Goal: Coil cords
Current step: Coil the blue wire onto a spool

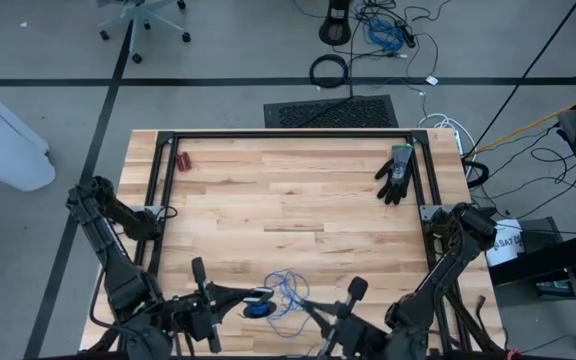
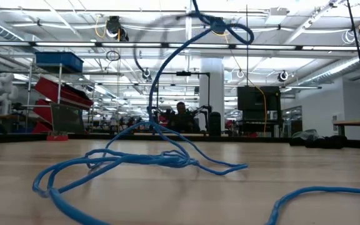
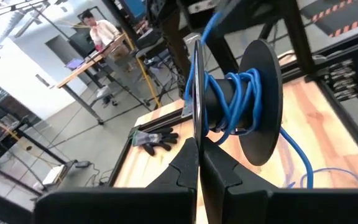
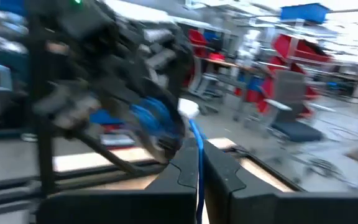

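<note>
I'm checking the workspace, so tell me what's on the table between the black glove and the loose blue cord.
Nothing: in the high view the wood between the black glove and the loose blue cord is bare.

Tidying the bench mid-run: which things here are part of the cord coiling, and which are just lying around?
In use:
blue cord
black spool, held by left gripper
right gripper, pinching the cord

Lying about:
black glove
small red item

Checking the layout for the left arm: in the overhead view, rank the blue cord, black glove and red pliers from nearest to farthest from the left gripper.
1. Blue cord, beside the left gripper, near edge.
2. Red pliers, far left corner.
3. Black glove, far right.
</note>
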`<state>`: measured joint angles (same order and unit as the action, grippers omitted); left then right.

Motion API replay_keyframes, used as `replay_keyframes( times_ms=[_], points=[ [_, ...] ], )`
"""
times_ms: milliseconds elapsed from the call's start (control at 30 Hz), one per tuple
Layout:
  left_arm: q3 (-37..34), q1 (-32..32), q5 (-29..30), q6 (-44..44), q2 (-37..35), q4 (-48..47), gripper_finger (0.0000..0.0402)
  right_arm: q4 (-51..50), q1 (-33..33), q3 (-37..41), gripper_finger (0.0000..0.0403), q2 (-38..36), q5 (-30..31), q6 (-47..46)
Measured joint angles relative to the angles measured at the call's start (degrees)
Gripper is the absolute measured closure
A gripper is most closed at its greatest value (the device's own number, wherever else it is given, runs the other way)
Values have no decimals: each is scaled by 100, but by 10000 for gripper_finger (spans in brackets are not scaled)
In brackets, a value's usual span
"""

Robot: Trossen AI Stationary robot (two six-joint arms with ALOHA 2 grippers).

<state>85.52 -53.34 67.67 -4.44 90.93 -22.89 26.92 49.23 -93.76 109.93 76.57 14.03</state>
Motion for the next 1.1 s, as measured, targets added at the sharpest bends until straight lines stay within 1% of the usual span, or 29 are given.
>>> replay_keyframes(
  times_ms=[133,433,667,1100],
  points=[
    [0,141,102,-43,106,-18,395,289,-9,-2,403,0,-507,112],
    [0,459,830,-81,301,-18,395,454,-19,-2,403,3,-995,17],
    [0,704,889,-52,433,146,395,544,-265,-4,403,64,-1693,-122],
    [0,770,888,-45,440,612,395,548,-758,-4,403,441,-1655,-108]
  ],
)
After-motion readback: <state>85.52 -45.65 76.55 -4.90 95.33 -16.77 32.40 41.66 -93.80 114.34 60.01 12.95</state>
